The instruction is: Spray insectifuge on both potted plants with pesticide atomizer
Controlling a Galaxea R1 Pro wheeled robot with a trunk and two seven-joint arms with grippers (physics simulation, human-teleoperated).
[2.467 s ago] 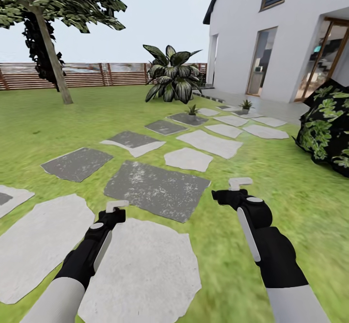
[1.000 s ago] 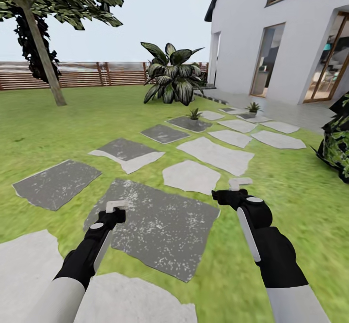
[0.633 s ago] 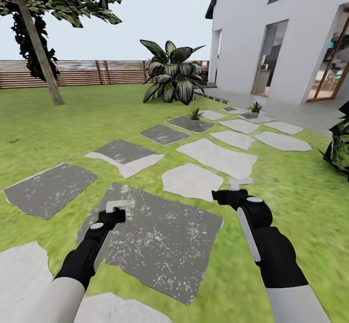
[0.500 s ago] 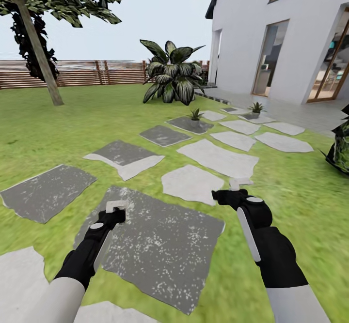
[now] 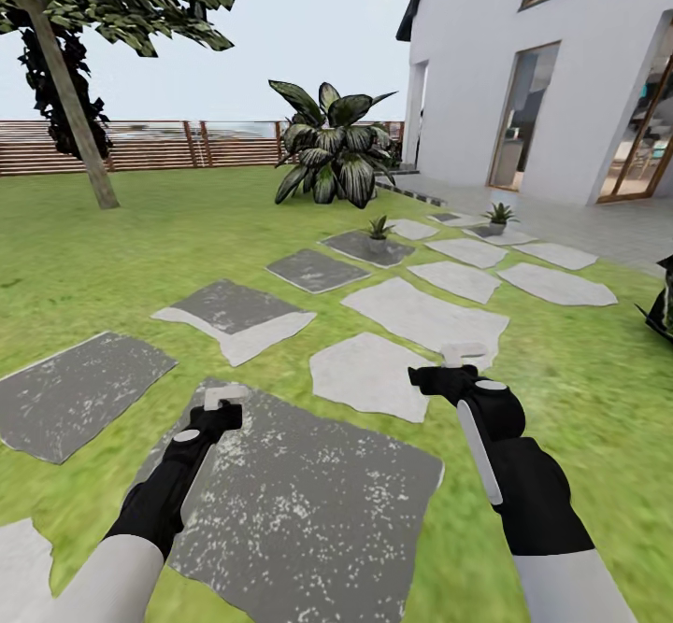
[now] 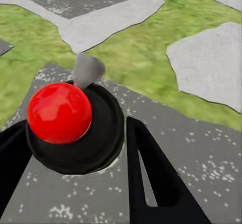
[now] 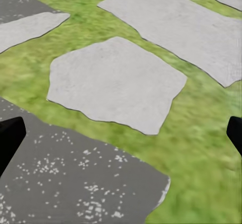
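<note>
- Potted plants: one rosette (image 5: 379,227) is set on a dark slab, the other (image 5: 500,216) on a slab further right, near the house (image 5: 551,72); both are far ahead along the path.
- Garden: green lawn (image 5: 121,240) is crossed by pale and dark stone slabs (image 5: 425,317); a slatted wooden fence (image 5: 140,145) closes the back.
- Left gripper (image 5: 222,397): held over a dark speckled slab (image 5: 308,502); black fingers (image 6: 151,178) are seen in the wrist view beside a red ball (image 6: 59,112) on a black disc; whether the jaws are apart cannot be told.
- Right gripper (image 5: 463,354): held low over the slabs; fingertips (image 7: 10,136) are spread wide at the frame edges, nothing between them.
- Surroundings: a broad-leaved plant (image 5: 332,142) and a tree (image 5: 70,63) are noted.
</note>
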